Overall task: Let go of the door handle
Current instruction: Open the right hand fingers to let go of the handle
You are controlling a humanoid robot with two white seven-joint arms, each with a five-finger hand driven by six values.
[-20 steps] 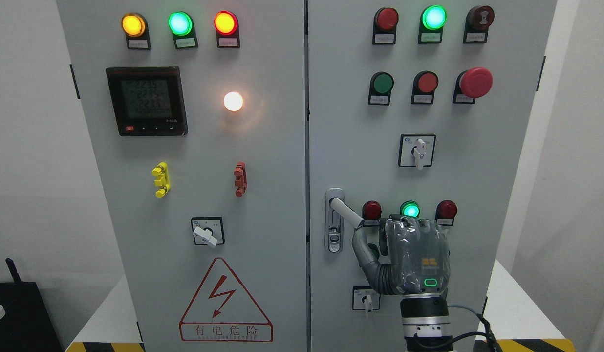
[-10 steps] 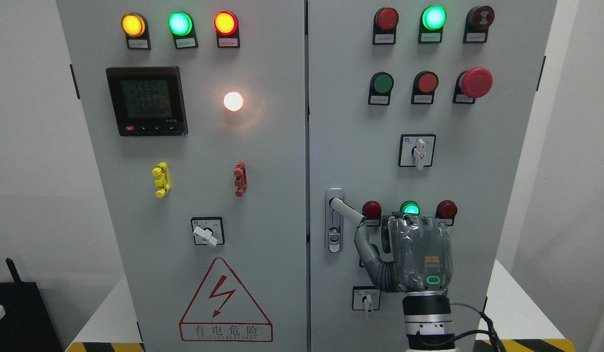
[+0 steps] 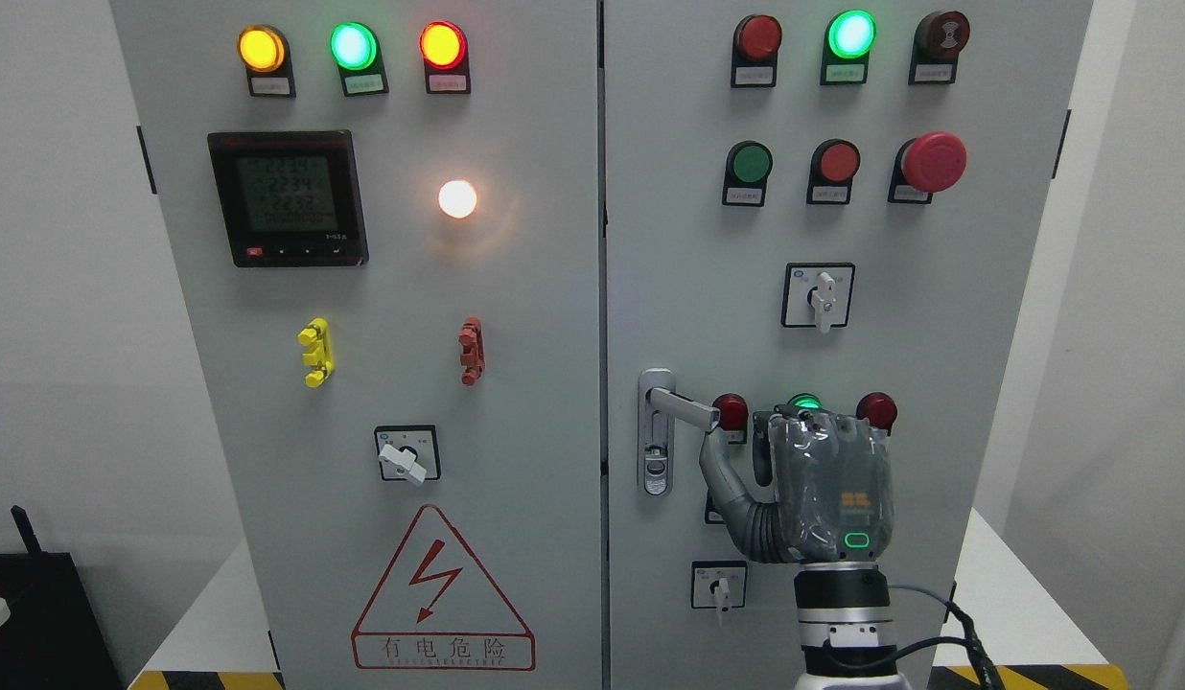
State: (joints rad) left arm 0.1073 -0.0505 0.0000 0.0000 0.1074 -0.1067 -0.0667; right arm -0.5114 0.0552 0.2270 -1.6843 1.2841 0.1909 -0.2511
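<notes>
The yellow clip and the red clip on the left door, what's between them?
Nothing: in the head view, only bare grey door lies between the yellow clip and the red clip.

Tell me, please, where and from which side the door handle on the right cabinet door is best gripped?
Grip the free outer end of the door handle, coming from below and to its right, where the right hand is. The lever pivots at its left end on the escutcheon and sticks out rightward, nearly level.

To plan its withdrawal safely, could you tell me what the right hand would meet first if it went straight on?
Probably the cabinet door around the green indicator light above the right hand; depth is unclear.
</notes>
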